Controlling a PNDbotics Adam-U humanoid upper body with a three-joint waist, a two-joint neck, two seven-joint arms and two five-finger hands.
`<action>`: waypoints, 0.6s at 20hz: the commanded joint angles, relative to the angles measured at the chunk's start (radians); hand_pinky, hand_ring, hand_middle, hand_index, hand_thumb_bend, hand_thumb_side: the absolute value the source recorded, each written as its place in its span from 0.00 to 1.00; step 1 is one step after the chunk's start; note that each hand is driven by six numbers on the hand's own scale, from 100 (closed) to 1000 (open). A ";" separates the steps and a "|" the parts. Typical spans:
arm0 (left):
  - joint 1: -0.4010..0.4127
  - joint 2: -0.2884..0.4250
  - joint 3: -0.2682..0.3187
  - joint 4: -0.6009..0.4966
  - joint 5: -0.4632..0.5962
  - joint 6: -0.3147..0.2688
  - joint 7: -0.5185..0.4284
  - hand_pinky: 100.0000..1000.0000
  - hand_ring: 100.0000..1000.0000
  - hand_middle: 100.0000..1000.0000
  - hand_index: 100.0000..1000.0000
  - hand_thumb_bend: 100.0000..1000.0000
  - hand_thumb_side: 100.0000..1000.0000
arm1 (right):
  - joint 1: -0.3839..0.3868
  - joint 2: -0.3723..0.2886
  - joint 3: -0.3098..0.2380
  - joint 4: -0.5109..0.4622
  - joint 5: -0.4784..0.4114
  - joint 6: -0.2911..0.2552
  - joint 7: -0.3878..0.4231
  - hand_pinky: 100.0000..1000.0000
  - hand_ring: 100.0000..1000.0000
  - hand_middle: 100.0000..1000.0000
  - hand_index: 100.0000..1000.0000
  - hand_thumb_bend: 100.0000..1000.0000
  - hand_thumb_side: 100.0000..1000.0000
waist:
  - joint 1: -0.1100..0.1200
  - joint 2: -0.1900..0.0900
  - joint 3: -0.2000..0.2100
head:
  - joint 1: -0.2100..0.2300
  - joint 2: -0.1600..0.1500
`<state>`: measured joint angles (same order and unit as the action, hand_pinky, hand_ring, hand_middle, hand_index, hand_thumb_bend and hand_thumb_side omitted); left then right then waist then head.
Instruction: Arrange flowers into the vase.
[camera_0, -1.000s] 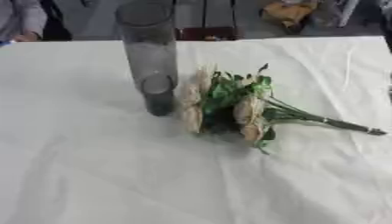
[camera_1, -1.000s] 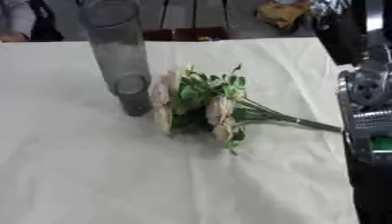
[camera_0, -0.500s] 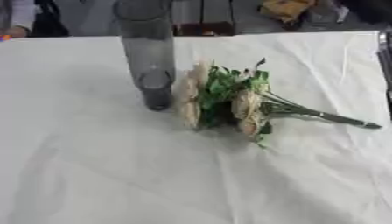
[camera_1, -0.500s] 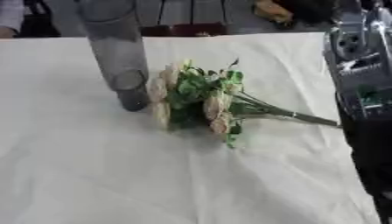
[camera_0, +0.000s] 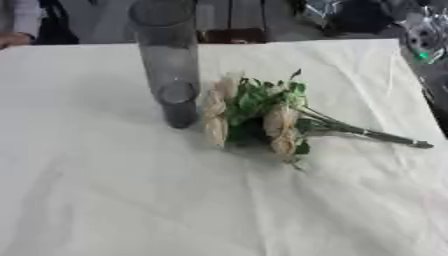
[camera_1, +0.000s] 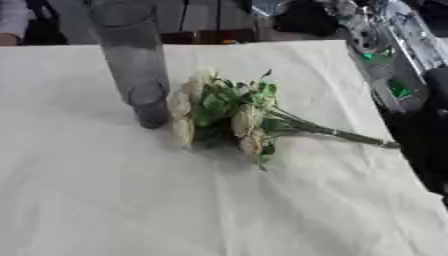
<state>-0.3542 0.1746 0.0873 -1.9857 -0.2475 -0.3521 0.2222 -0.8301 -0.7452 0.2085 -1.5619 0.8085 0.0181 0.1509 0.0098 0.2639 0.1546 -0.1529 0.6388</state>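
Fingers of either hand cannot be seen, so whether they are wide, narrow or holding something cannot be told. Only a black and silver robot arm (camera_1: 385, 55) shows, off the right edge of the bench (camera_0: 105, 200) near its far right corner.

On the bench, covered with a white cloth, a tall grey see-through vase (camera_0: 171, 65) stands upright, a bit left of the middle and toward the far edge. It has no flowers in it.

A bunch of flowers (camera_0: 262, 117) lies flat on the cloth just beside the vase, on its right. The cream blooms are next to the bottom of the vase. The green stems (camera_0: 367, 132) point toward the right edge of the bench.
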 joint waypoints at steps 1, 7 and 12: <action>-0.006 0.016 -0.003 -0.014 0.003 0.000 -0.004 0.69 0.88 0.95 0.95 0.00 1.00 | -0.013 -0.069 0.016 0.068 0.006 -0.018 0.047 0.80 0.99 0.88 1.00 0.62 0.77 | -0.003 -0.022 0.000 | 0.000 -0.014; -0.004 0.015 -0.003 -0.014 0.005 0.000 -0.004 0.69 0.88 0.95 0.95 0.00 1.00 | -0.003 -0.085 0.012 0.190 -0.045 -0.055 0.136 0.83 1.00 0.92 1.00 0.65 0.61 | -0.003 -0.022 -0.002 | 0.005 -0.026; -0.004 0.016 -0.003 -0.014 0.005 0.001 -0.004 0.69 0.88 0.95 0.95 0.00 1.00 | 0.027 -0.101 0.005 0.203 -0.096 -0.051 0.211 0.85 1.00 0.92 1.00 0.66 0.53 | -0.002 -0.020 -0.003 | 0.005 -0.033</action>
<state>-0.3524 0.1747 0.0840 -1.9857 -0.2463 -0.3513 0.2211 -0.7902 -0.8021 0.2305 -1.3561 0.7335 -0.0340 0.3446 0.0089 0.2638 0.1529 -0.1504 0.6187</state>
